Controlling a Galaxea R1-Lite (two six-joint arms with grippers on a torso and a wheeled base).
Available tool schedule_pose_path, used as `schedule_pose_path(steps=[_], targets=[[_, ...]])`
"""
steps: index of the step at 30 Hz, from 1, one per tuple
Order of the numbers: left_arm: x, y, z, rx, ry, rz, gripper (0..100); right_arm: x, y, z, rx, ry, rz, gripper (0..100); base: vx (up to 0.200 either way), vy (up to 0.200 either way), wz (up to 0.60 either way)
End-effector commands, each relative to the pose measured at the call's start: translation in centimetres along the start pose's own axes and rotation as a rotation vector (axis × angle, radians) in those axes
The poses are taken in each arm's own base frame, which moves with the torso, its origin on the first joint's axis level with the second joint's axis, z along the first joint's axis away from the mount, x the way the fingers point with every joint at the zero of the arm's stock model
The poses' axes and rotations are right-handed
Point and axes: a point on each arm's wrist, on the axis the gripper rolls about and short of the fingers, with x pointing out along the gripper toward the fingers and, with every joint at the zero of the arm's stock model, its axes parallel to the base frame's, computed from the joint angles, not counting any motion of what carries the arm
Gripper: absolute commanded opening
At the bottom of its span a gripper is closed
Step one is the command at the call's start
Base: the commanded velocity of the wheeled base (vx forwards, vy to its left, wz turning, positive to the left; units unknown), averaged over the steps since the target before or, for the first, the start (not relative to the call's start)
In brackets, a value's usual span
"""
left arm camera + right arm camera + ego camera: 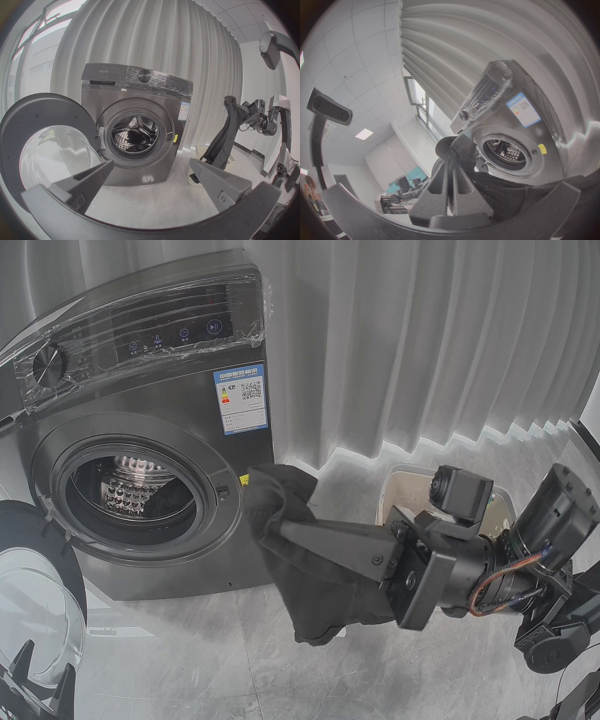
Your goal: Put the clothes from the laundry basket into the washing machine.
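My right gripper (275,529) is shut on a dark garment (312,590) that hangs down from its fingers, in front of the washing machine's lower right corner and left of the basket. The same garment (223,140) dangles over the basket in the left wrist view, and bunches between the fingers (450,184) in the right wrist view. The grey washing machine (156,402) has its round door (34,609) swung open to the left; dark cloth lies in the drum (131,493). The beige laundry basket (400,487) sits on the floor behind my right arm. My left gripper (150,173) is open, low at the left.
White pleated curtains (406,340) hang behind the machine and basket. Grey tiled floor (206,659) lies open in front of the machine. The open glass door takes up the space at the lower left.
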Motion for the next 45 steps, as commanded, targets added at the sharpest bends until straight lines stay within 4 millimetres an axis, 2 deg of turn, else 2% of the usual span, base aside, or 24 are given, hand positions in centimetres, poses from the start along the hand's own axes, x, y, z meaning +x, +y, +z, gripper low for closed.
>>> schedule_pose_path(steps=[1, 4, 7, 9, 13, 15, 27, 33, 41, 45], targets=[[0.0, 0.1, -0.5, -0.001, 0.004, 0.001, 100, 1.2, 2.3, 0.8, -0.019, -0.034, 0.095, 0, 0.0, 0.0, 0.0], [0.0, 0.1, -0.5, -0.001, 0.004, 0.001, 100, 1.4, 2.7, 0.8, -0.03, -0.056, 0.129, 0, 0.0, 0.0, 0.0], [0.0, 0.1, -0.5, -0.001, 0.004, 0.001, 100, 1.4, 2.0, 0.5, -0.019, -0.054, 0.111, 0, 0.0, 0.0, 0.0], [0.0, 0.1, -0.5, -0.001, 0.002, 0.001, 100, 1.4, 1.2, 0.2, -0.007, -0.043, 0.074, 0, 0.0, 0.0, 0.0], [0.0, 0.1, -0.5, -0.001, 0.004, 0.001, 100, 0.9, -2.0, -1.0, 0.008, -0.014, -0.026, 0, 0.0, 0.0, 0.0], [0.0, 0.1, -0.5, -0.001, 0.002, 0.001, 100, 0.7, -3.0, -1.7, 0.018, 0.0, -0.054, 0, 0.0, 0.0, 0.0], [0.0, 0.1, -0.5, -0.001, 0.004, 0.001, 100, -0.6, -6.2, -3.1, 0.035, 0.009, -0.148, 0, 0.0, 0.0, 0.0], [0.0, 0.1, -0.5, -0.002, 0.002, -0.001, 100, -0.6, -6.2, -4.3, 0.027, 0.016, -0.178, 0, 0.0, 0.0, 0.3], [0.0, 0.1, -0.5, -0.003, 0.004, -0.001, 100, 0.1, -5.6, -4.0, 0.007, 0.001, -0.151, 0, 0.0, 0.0, 0.6], [0.0, 0.1, -0.5, -0.002, 0.002, -0.001, 100, 1.1, -3.8, -4.2, 0.013, 0.009, -0.078, 0, 0.0, 0.0, 0.15]])
